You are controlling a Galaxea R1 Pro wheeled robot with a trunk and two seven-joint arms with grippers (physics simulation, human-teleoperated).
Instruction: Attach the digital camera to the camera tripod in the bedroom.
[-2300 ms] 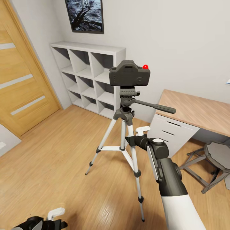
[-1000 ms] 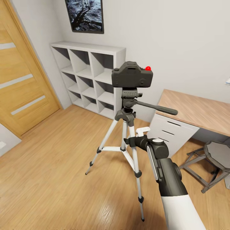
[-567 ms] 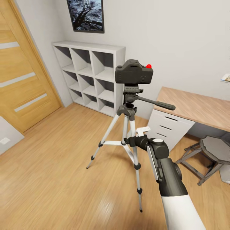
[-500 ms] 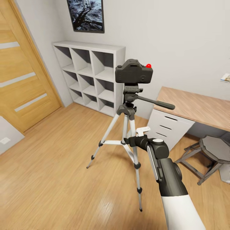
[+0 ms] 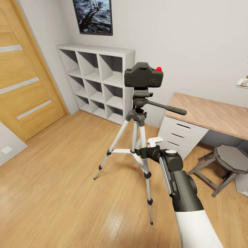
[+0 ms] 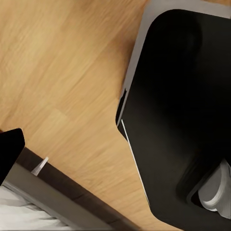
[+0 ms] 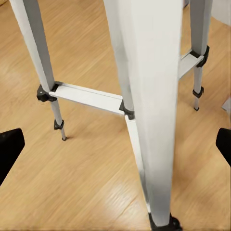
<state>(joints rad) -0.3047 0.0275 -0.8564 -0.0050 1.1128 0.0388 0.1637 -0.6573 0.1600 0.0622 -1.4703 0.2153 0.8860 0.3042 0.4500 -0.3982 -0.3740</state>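
- Sitting on top of the camera tripod point(image 5: 138, 137) is the digital camera point(image 5: 143, 76), level on the dark grey head, its red button at the top right corner.
- The tripod stands on the light wood floor point(image 5: 62, 193) with all three silver legs spread, in front of the white cube shelf point(image 5: 98, 81) and just left of the wood-topped desk point(image 5: 210, 115). Its long black pan handle sticks out to the right, toward the desk.
- The right gripper point(image 5: 153, 144) is low down beside the nearest tripod leg, well below the camera. From the right wrist camera its dark fingertips point(image 7: 9, 149) sit far apart at the edges of the picture, so it's wide open with nothing in it, the legs point(image 7: 144, 96) right in front.
- The left gripper: can't tell how it's set. The left wrist camera gets a big black rounded body point(image 6: 178, 115) over the floor and one dark tip.
- A grey octagonal stool point(image 5: 230, 162) is tucked by the desk on the right, a wooden door point(image 5: 24, 79) is on the left, and a dark framed picture point(image 5: 93, 15) hangs above the shelf.
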